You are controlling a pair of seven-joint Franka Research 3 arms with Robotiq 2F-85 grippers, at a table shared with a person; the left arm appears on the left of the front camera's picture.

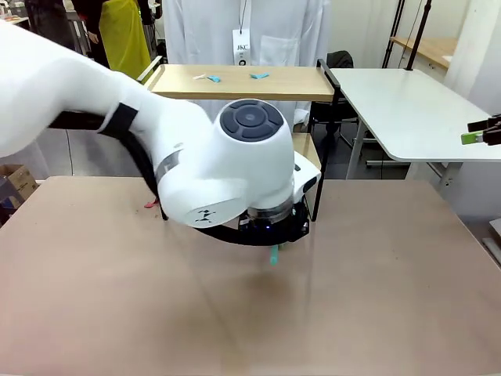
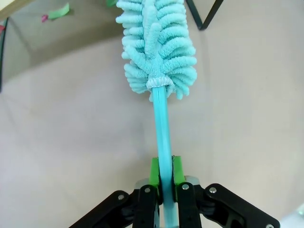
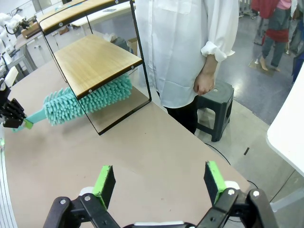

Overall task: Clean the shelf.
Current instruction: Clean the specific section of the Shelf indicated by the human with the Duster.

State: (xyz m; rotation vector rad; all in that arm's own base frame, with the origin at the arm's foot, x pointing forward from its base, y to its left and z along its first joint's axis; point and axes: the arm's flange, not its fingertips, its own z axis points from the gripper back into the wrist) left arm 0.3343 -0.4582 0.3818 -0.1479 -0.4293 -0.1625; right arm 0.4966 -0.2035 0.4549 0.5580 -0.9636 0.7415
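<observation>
Teal chenille duster is what my left claw is clamped on. The green pads pinch the thin handle from both sides, and the jaws are drawn in tight on the stem. The fluffy head reaches under the lower board of the shelf, in the gap between that board and the tabletop the shelf stands on.

To do this sweep well, I judge I should hold the handle low and level so the head clears the shelf's black frame. Drawing it outward should drag out the green scrap lying by the shelf's base. The blue scraps on the shelf's top board will want a pass too.

My right claw hangs with its jaws spread wide, holding nothing, well apart from the shelf and off to its side.
</observation>
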